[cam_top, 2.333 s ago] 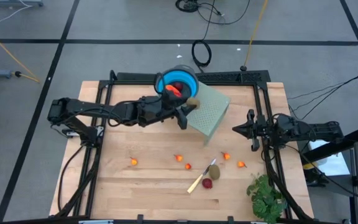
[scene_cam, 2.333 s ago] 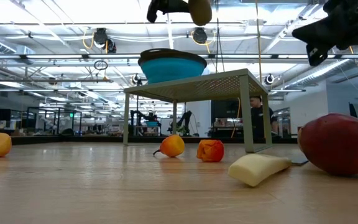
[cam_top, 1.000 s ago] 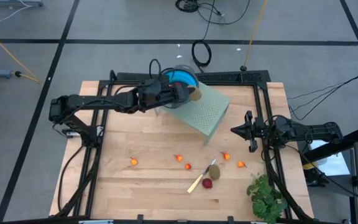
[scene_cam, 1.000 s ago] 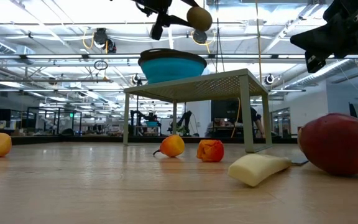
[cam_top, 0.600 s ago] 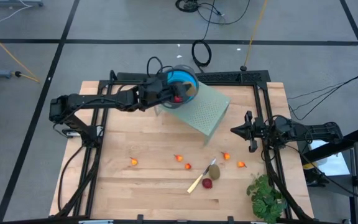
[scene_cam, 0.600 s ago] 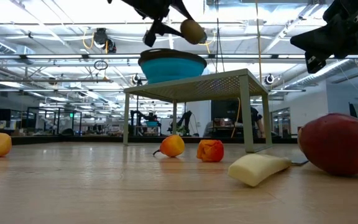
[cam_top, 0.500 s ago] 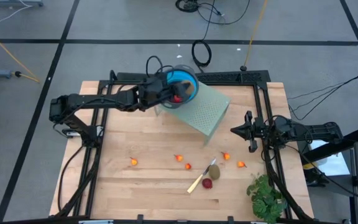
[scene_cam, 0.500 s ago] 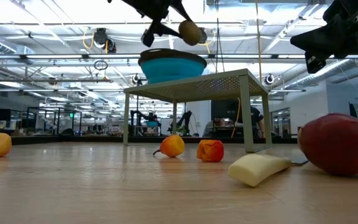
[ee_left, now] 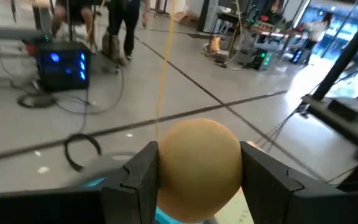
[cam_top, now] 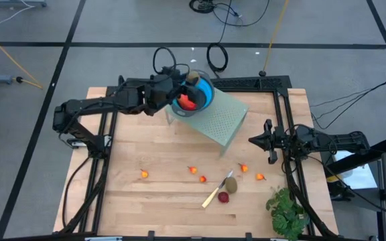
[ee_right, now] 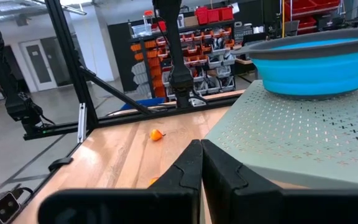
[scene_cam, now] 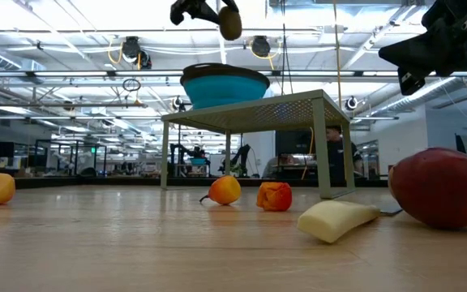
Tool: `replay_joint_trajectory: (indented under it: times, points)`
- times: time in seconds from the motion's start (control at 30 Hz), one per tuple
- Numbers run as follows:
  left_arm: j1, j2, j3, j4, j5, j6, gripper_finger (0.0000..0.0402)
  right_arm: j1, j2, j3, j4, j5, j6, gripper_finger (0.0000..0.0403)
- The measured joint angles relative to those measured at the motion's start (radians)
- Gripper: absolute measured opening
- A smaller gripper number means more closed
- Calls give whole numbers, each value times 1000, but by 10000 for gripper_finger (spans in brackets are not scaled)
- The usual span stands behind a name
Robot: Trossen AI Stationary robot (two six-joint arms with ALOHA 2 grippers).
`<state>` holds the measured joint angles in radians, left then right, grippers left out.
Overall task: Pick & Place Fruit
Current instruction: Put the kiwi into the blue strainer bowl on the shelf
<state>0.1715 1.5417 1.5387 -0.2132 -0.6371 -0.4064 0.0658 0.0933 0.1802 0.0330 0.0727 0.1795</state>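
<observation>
My left gripper (cam_top: 185, 79) is shut on a brownish-green oval fruit (cam_top: 191, 78), high above the far rim of a blue bowl (cam_top: 200, 94). The bowl stands on a pale green perforated stand (cam_top: 223, 119) and holds a red-orange piece (cam_top: 187, 102). In the low view the held fruit (scene_cam: 230, 22) hangs well above the bowl (scene_cam: 224, 85). A second brownish-green oval (cam_top: 230, 184) and a dark red ball (cam_top: 224, 197) lie on the table. My right gripper (cam_top: 254, 140) waits shut by the table's right side. My left gripper pinches the oval fruit (ee_left: 197, 163) between its two fingers (ee_left: 143, 177), one on either side of its middle. The fingers come about level from the table's left. The fruit is lifted clear, above the bowl.
Several tiny orange-red pieces (cam_top: 144, 174) (cam_top: 193, 169) (cam_top: 244, 167) are scattered over the near half of the wooden table. A pale-handled knife (cam_top: 214, 194) lies by the oval and the ball. A leafy green bunch (cam_top: 287, 211) sits at the near right corner.
My left gripper has carried the oval fruit from the bowl's right rim toward the far edge and a little left, dipping toward the bowl and rising again. It has turned a little on the way. The fruit has stayed in the hold.
</observation>
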Motion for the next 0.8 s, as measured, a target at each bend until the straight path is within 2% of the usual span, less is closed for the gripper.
replay_joint_trajectory:
  times: [0.47,0.8]
  points:
    - [0,1,6,-1,-28,382,175,0,0,0,0,3,-16,0]
    - [0,29,7,10,53,565,175,0,0,0,0,3,-16,0]
